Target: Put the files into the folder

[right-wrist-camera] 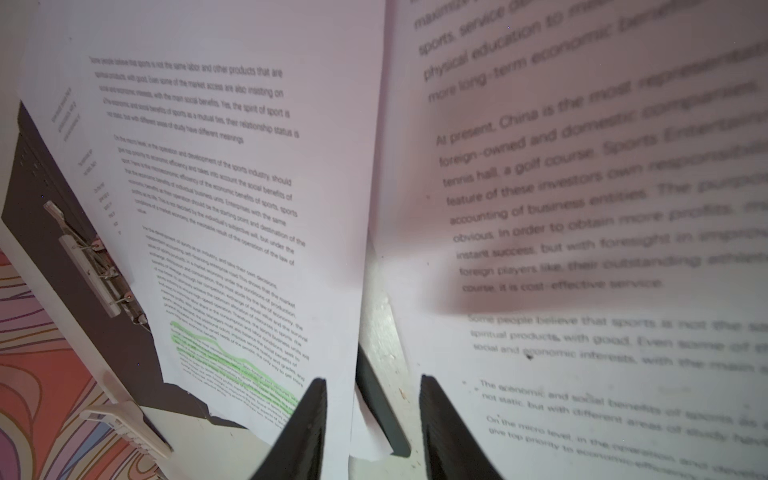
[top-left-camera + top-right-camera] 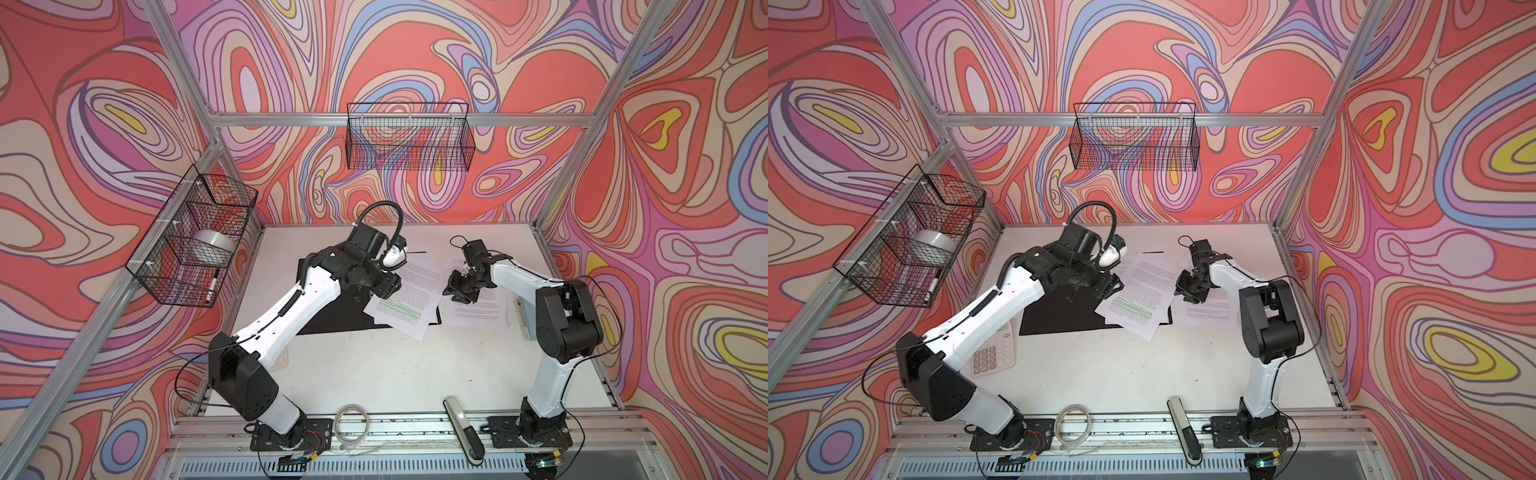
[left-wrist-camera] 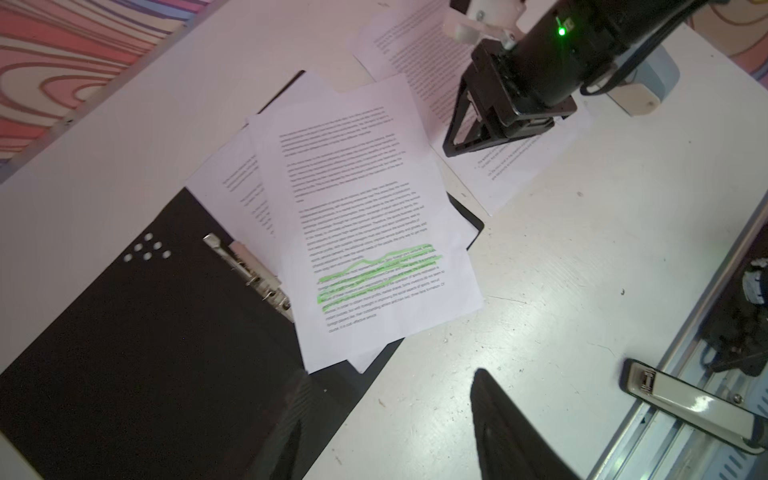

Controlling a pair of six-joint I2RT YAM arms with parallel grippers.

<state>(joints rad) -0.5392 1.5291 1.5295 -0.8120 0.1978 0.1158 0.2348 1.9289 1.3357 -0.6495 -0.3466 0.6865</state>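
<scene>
The folder (image 2: 332, 318) (image 3: 124, 353) lies open on the table, black inside up, its metal clip (image 3: 249, 270) showing. Skewed files (image 2: 409, 305) (image 3: 365, 216) with green highlighting cover its right half and stick out past its edge. More printed files (image 2: 478, 309) (image 1: 582, 353) lie on the table to the right. My left gripper (image 3: 390, 428) (image 2: 386, 289) hovers open and empty over the folder's middle. My right gripper (image 1: 374, 432) (image 2: 457, 291) stands open, low between the two lots of sheets. The right edge of the highlighted sheet runs between its fingers.
A calculator (image 2: 992, 353) lies under the left arm. A stapler (image 2: 463, 432) and a coil of tape (image 2: 352, 419) rest on the front rail. A pale blue device (image 2: 524, 316) sits at the table's right edge. Wire baskets (image 2: 195, 237) (image 2: 409, 137) hang on the walls.
</scene>
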